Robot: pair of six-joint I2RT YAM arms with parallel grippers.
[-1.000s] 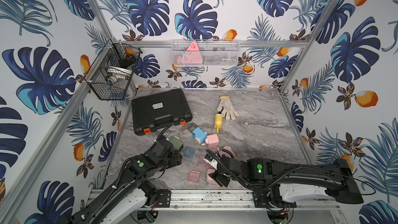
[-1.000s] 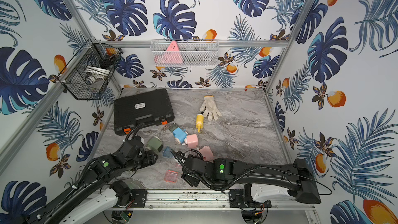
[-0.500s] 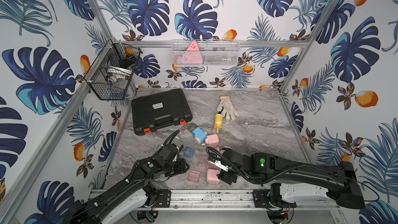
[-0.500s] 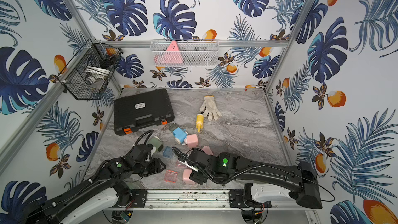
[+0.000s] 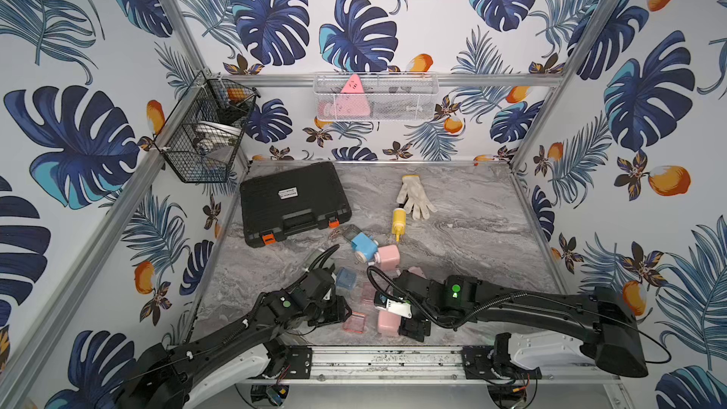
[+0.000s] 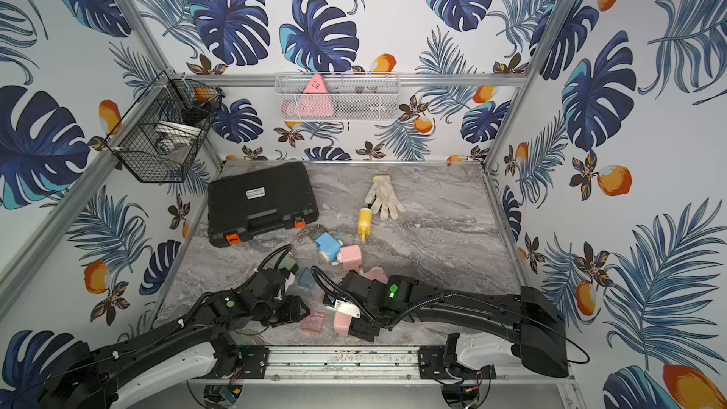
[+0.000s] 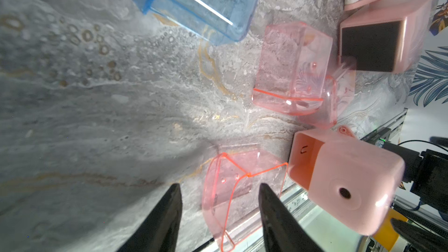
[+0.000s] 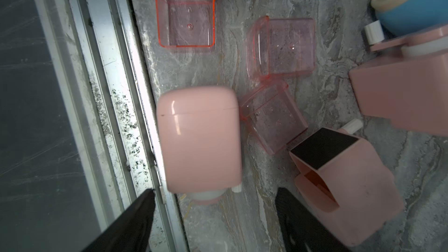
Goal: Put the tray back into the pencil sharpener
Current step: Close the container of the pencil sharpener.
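A clear pink tray lies near the table's front edge, seen in both top views. My left gripper is open and straddles the tray. One fingertip overlaps the tray's side, and the other fingertip stands clear of it. A pink pencil sharpener lies beside the tray with its empty slot facing it. That sharpener is partly between the open fingers of my right gripper, with gaps on both sides. In a top view the right gripper is at the sharpener.
Two more pink trays, a blue tray and other pink sharpeners crowd the middle. A blue sharpener, black case, glove and yellow bottle lie further back. The metal front rail is close.
My left arm came forward and down over the pink tray, and its jaws narrowed. The right gripper shifted a little at the front sharpener, and its jaws widened slightly.
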